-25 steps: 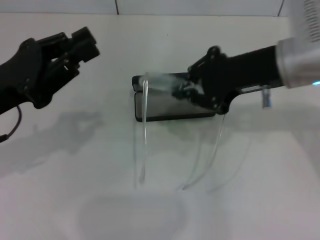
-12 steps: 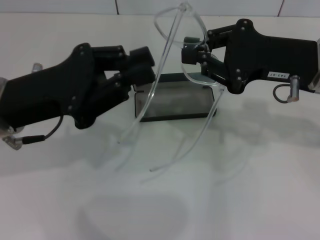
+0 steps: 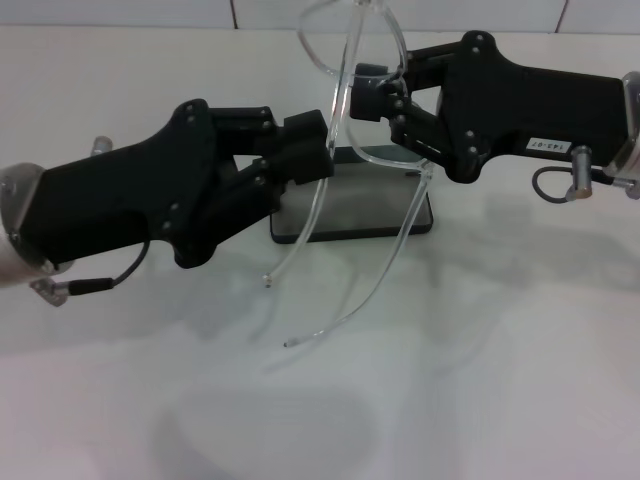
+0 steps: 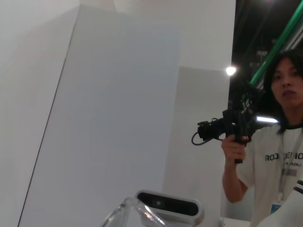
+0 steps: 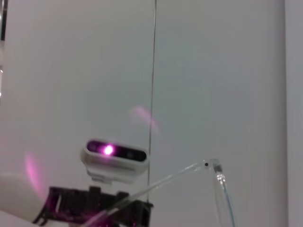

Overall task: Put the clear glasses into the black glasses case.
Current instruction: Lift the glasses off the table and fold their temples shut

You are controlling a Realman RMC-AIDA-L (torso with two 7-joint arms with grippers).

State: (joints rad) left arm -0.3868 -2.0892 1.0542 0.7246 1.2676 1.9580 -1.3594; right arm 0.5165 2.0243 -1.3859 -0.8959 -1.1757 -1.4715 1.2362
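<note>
The clear glasses (image 3: 352,45) hang in the air above the table, front frame up and both long temple arms (image 3: 300,235) trailing down toward the table. My right gripper (image 3: 380,95) comes in from the right and is shut on the glasses at the nose bridge. My left gripper (image 3: 318,150) reaches in from the left, its tip right at the other temple arm. The black glasses case (image 3: 365,212) lies open on the table just behind and below both grippers, its grey lining showing. The right wrist view catches a clear hinge and temple arm (image 5: 214,169).
White tabletop (image 3: 480,360) spreads out in front of the case. A white wall lies behind the table. The left wrist view shows the right arm's wrist camera (image 4: 168,204) and a person (image 4: 279,142) holding a camera beyond the table.
The right gripper has lifted the glasses off the case into the air. The left arm has swung in from the far left until its tip reaches the glasses' temple arm.
</note>
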